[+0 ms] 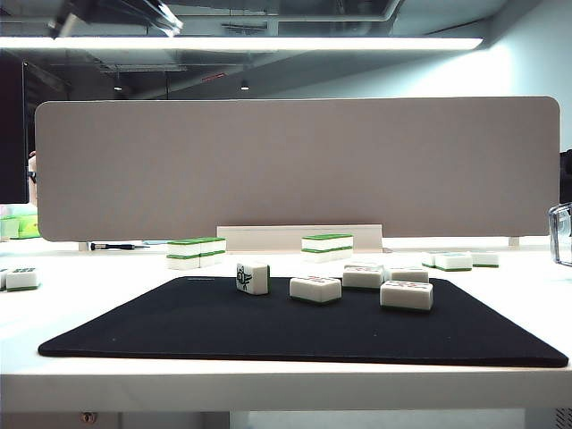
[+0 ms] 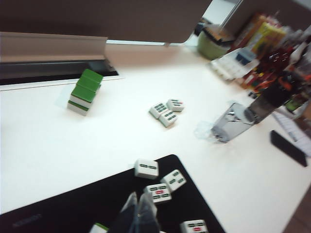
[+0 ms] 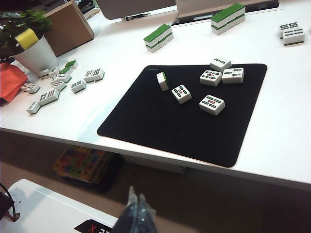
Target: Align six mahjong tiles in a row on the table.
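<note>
Six mahjong tiles (image 3: 212,104) lay scattered on the black mat (image 3: 160,126) on the table (image 3: 286,126), one standing on edge (image 3: 162,81), none lined up. Your left gripper (image 2: 138,216) hung clenched and empty high up, left of the mat's tiles; right gripper (image 3: 137,213), clenched, waited off the table. Step: approach. Next, you likely needed to open or nudge.

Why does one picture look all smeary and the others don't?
The left wrist view is smeared, worst at its cluttered edge, and the shut left gripper is a dark blur. The exterior view is sharp, with a glaring ceiling light. The right wrist view is clear on the mahjong tiles, but the shut right gripper is fuzzy.
</note>
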You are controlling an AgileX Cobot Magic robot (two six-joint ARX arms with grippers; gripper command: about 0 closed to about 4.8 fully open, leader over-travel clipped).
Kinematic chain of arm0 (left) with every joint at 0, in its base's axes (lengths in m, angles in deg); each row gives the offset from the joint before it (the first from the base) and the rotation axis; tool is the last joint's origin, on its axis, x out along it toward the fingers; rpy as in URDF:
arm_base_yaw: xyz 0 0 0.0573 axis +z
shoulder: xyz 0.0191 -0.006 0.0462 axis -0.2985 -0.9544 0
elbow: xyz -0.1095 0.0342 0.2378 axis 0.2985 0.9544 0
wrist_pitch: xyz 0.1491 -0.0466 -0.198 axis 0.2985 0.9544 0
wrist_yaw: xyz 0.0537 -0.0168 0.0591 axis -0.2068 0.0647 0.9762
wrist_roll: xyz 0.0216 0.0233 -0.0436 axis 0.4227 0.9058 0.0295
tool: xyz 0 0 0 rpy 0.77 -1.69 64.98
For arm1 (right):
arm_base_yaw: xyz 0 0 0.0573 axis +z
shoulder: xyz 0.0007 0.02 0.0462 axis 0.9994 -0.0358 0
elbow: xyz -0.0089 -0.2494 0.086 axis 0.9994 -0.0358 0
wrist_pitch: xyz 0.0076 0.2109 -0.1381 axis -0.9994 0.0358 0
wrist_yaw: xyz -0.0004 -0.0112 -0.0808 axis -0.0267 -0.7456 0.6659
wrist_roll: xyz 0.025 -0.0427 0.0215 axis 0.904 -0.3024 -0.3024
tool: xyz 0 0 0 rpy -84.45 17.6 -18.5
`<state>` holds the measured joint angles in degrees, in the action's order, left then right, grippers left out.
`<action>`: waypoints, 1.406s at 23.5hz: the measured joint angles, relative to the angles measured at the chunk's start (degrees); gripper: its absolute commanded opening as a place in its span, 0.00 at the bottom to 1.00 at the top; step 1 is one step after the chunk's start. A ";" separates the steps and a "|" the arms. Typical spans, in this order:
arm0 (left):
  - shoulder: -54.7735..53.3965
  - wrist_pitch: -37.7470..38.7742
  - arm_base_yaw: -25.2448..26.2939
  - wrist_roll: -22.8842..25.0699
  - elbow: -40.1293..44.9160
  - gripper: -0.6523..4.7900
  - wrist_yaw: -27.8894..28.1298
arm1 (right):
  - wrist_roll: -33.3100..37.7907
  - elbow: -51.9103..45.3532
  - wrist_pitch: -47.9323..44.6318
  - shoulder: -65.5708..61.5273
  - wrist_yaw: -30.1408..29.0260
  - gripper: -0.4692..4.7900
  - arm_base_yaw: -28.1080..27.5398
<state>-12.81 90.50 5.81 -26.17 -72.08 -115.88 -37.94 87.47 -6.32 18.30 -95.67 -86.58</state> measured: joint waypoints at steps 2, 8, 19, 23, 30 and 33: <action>-2.32 1.77 -1.07 1.88 -2.45 0.11 2.25 | 0.00 -0.02 0.02 0.00 0.00 0.09 0.00; -12.41 14.91 -4.87 12.13 -13.81 0.11 12.39 | 0.00 -0.02 0.02 0.00 0.00 0.09 0.00; -25.81 28.79 -6.34 22.29 -20.50 0.24 19.91 | 0.00 -0.02 0.02 0.00 0.00 0.09 0.00; -28.48 29.31 -7.69 23.12 -20.48 0.62 20.96 | 0.00 -0.02 0.02 0.00 0.15 0.09 0.00; -33.68 30.93 -11.85 27.39 -20.46 0.77 21.11 | 0.00 -0.02 0.02 0.00 1.49 0.09 0.00; -35.30 31.10 -13.20 30.01 -20.46 0.88 21.57 | 0.00 -0.02 0.02 0.00 1.49 0.09 0.00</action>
<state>-48.11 121.60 -7.39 3.84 -92.54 -94.31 -37.94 87.45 -6.30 18.30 -94.19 -86.58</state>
